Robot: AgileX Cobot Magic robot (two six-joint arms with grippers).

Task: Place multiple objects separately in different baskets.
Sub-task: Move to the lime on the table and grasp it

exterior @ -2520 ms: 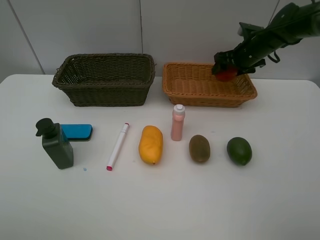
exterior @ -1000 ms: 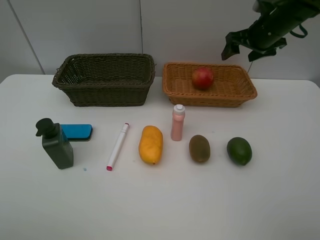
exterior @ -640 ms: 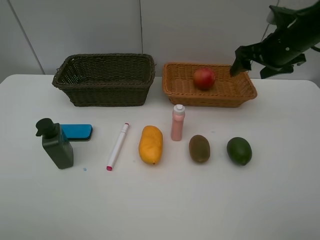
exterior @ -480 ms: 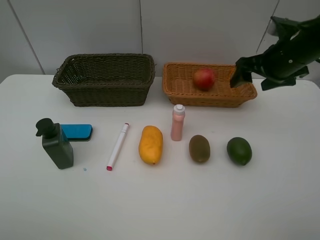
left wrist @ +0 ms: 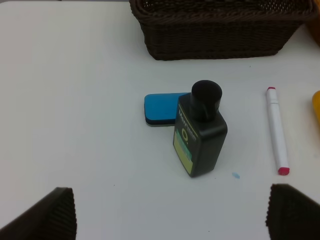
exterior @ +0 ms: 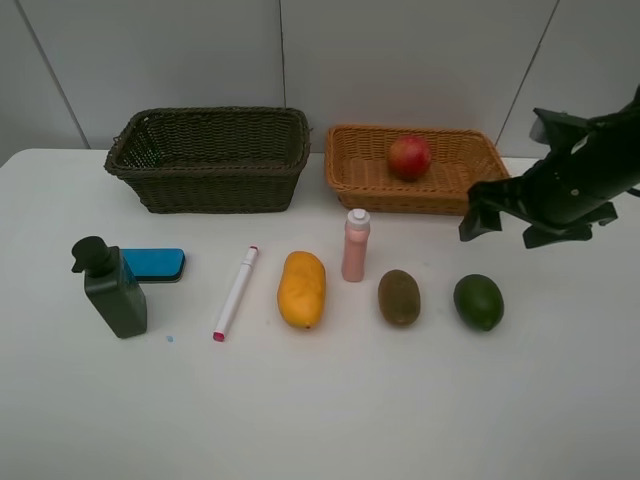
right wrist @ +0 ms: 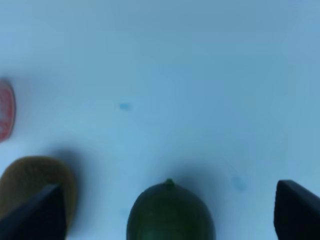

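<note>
Baskets: two, both rectangular woven wicker, side by side at the far edge of the white table. Dark olive-brown basket is on the left, deeper, with a coarse weave. Light orange-tan basket is on the right, shallower, with a finer weave.

Objects: eight counted.
- Fruits, four. One red apple-like fruit, round and glossy, lies inside the tan basket. One yellow-orange mango, oblong and smooth; one brown kiwi, oval and matte; one green lime, round and dark. These three are on the table.
- Bottles, two. One dark green pump bottle, blocky with a black pump head, stands upright. One pink small bottle, slim cylinder with a pale cap, stands upright.
- One blue flat eraser, slab-shaped, lies just behind the pump bottle.
- One white pink-tipped marker lies flat between pump bottle and mango.

Seven items are spread in a loose row across the table in front of the baskets.

Right gripper: jaws spread wide, holding nothing, hovering in front of the tan basket, near the lime.

Left gripper: jaws spread wide, holding nothing, facing the pump bottle and eraser.
</note>
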